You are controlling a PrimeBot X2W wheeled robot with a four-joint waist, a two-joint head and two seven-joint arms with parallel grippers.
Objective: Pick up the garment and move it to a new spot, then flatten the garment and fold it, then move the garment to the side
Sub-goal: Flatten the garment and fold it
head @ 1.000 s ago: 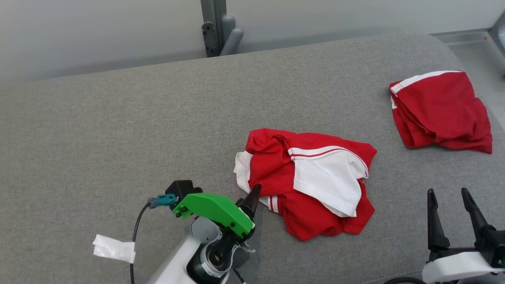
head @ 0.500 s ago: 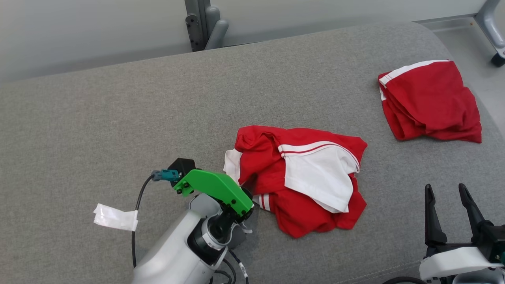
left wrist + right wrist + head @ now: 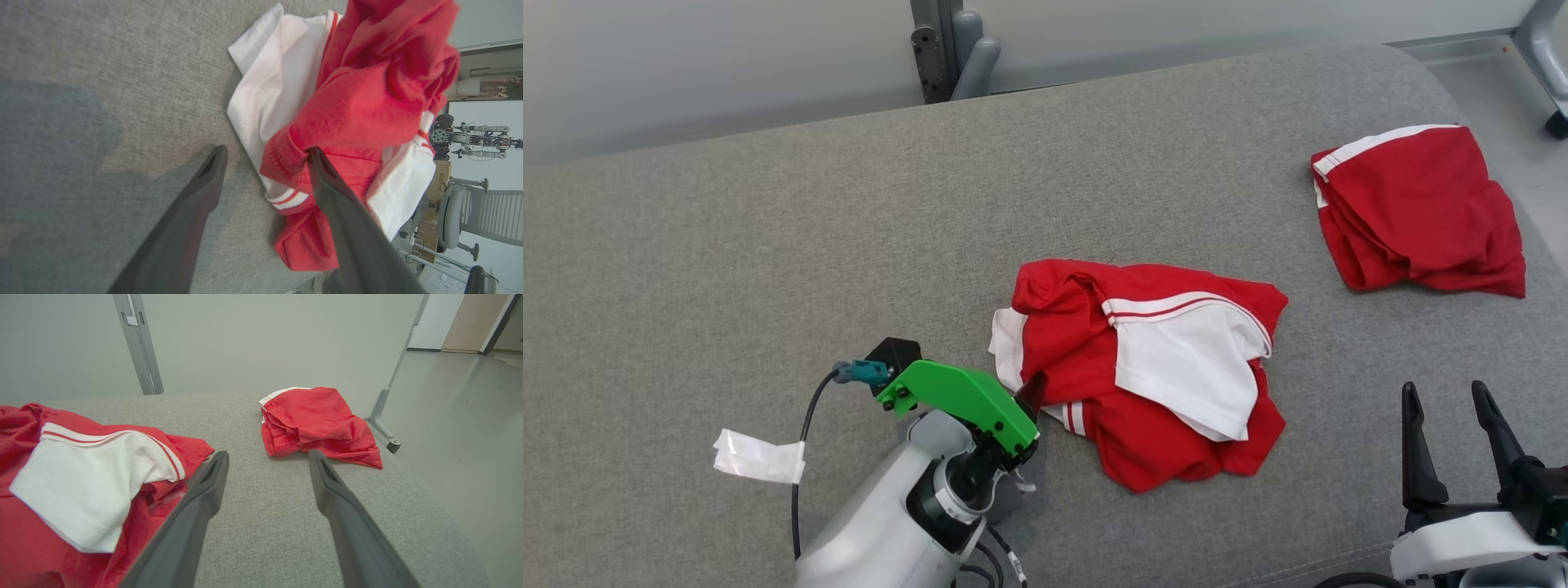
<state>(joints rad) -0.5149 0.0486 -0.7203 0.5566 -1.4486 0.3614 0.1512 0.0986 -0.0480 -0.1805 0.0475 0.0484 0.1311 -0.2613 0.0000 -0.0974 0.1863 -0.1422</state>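
The fingers of the left tool (image 3: 265, 150) are apart, one tip touching the red hem of the crumpled garment (image 3: 367, 102), the other over the bare grey surface (image 3: 102, 81). The cloth seems light, soft and limp, so it will probably sag when lifted. I would pinch the thick hem fold just at that tip. The right tool (image 3: 1445, 392), also apart, holds nothing.

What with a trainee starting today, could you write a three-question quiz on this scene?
1. How many red garments lie on the grey cushion?
2. True or false: the left gripper is shut on the crumpled garment.
3. Which gripper is nearer the far garment? A) the left one B) the right gripper
Key: 1. Two. 2. False: it is open, with one finger at the crumpled garment's edge. 3. B.
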